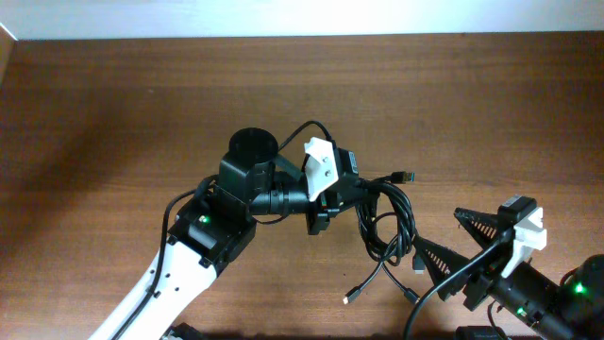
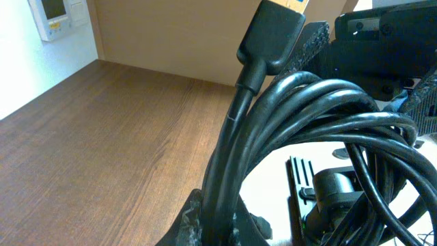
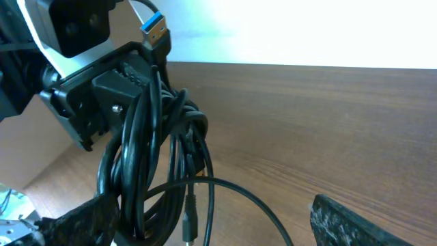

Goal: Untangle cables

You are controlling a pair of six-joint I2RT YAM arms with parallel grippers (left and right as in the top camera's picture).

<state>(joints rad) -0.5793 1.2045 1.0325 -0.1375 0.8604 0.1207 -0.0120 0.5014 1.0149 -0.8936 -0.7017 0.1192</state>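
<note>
A bundle of thin black cables (image 1: 387, 225) hangs in loops from my left gripper (image 1: 351, 196), which is shut on it above the table. One plug (image 1: 406, 177) sticks out to the right, and other plugs hang in the air below. In the left wrist view the cables (image 2: 300, 116) rise from the jaws (image 2: 222, 225), with a gold-tipped plug (image 2: 273, 34) on top. My right gripper (image 1: 453, 241) is open just right of the bundle. In the right wrist view the loops (image 3: 143, 178) hang against its left finger, and one strand arcs between the fingers (image 3: 212, 222). A blue-tipped plug (image 3: 156, 31) points up.
The brown wooden table (image 1: 113, 113) runs to a white wall at the far edge. The left arm's black and white body (image 1: 208, 236) crosses the bottom left. The right arm's forearm (image 1: 557, 302) fills the bottom right corner.
</note>
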